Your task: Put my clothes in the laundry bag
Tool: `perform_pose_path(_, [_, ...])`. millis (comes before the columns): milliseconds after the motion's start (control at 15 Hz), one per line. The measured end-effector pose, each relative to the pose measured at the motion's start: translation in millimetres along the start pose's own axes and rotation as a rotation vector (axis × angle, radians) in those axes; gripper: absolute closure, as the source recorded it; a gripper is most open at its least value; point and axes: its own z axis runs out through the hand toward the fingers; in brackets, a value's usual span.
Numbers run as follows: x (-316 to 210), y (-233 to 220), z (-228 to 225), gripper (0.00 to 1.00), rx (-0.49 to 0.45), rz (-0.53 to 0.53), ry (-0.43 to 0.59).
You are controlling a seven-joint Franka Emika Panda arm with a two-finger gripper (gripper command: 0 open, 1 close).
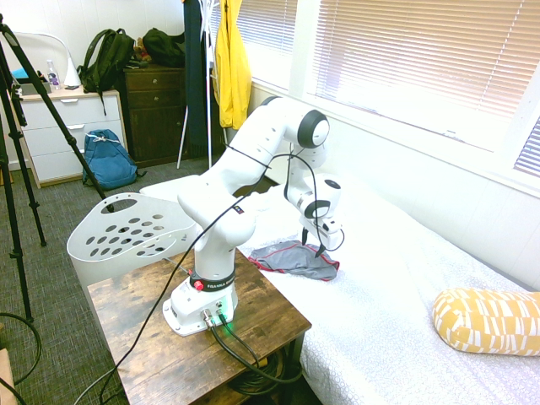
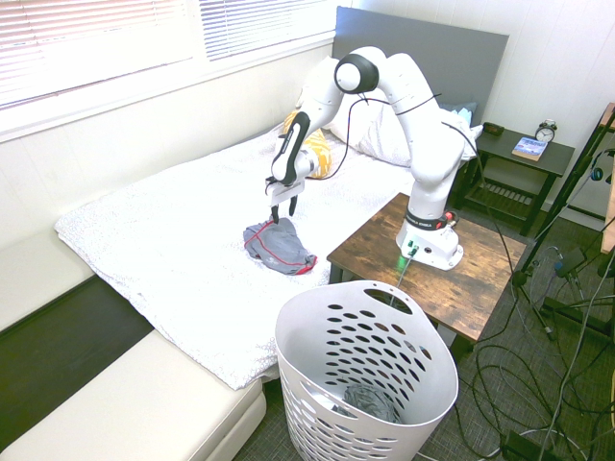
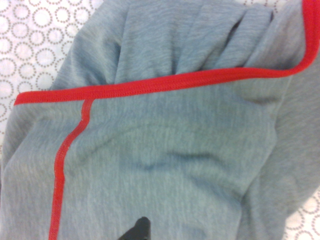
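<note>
A: What stands nearest in the second exterior view?
B: The laundry bag, on the floor beside the wooden table.

A: And past it?
B: The grey clothes lie bunched on the white bed. The gripper points down, fingertips at the cloth; its fingers look spread apart, but whether they pinch fabric can't be told.

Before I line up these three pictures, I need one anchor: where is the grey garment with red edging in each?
First exterior view: grey garment at centre, on the bed, under the gripper.
Second exterior view: left of centre, on the bed.
Wrist view: fills the frame.
Shared landmark: white laundry basket, in both exterior views.
</note>
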Motion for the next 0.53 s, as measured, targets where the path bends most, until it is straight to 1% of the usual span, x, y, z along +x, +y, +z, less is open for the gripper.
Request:
perform_pose_path(333, [-13.5, -34.2, 38.9, 0.0, -0.028, -0.023, -0.018])
perform_pose_path(533, [-7.1, -37.1, 55.3, 0.0, -0.059, -0.013, -0.005])
